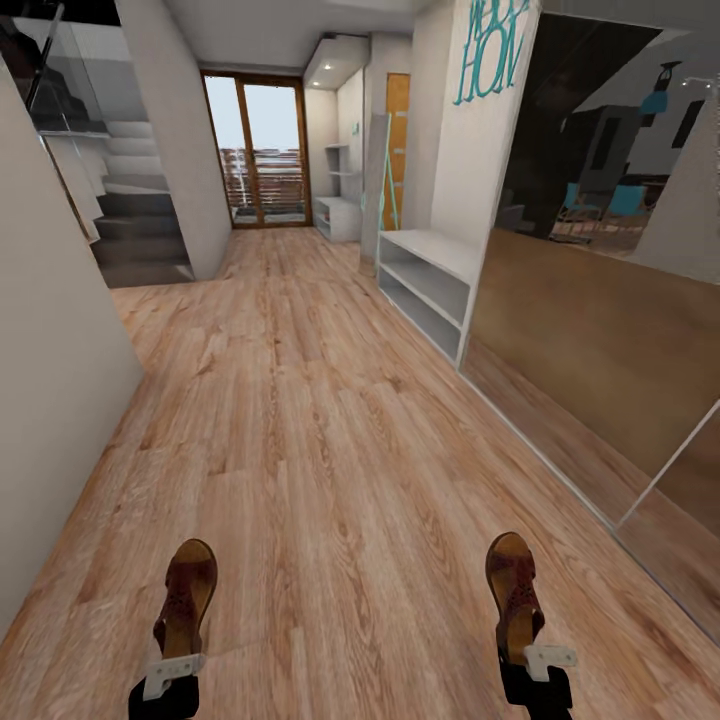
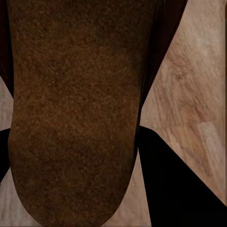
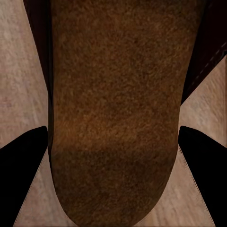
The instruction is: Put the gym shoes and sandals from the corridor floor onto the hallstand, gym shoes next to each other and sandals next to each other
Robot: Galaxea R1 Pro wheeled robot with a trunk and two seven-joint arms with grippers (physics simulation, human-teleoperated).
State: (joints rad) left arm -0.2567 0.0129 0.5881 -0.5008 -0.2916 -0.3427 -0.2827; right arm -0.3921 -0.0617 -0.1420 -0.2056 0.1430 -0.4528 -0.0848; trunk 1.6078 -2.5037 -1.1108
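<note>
Head view: left hand (image 1: pixel 172 672) at lower left, clenched on heel of left sandal (image 1: pixel 187 597); right hand (image 1: pixel 538 660) at lower right, same grip on right sandal (image 1: pixel 513 596). Both carried toes forward above corridor floor (image 1: pixel 300 420), arms low. Hallstand (image 1: pixel 338 195) seen far up the corridor, upper centre. Judged light, flat, fairly stiff; heel hold adequate.

Left wrist view: suede footbed (image 2: pixel 75 113) close up.

Right wrist view: same footbed (image 3: pixel 116 109).
</note>
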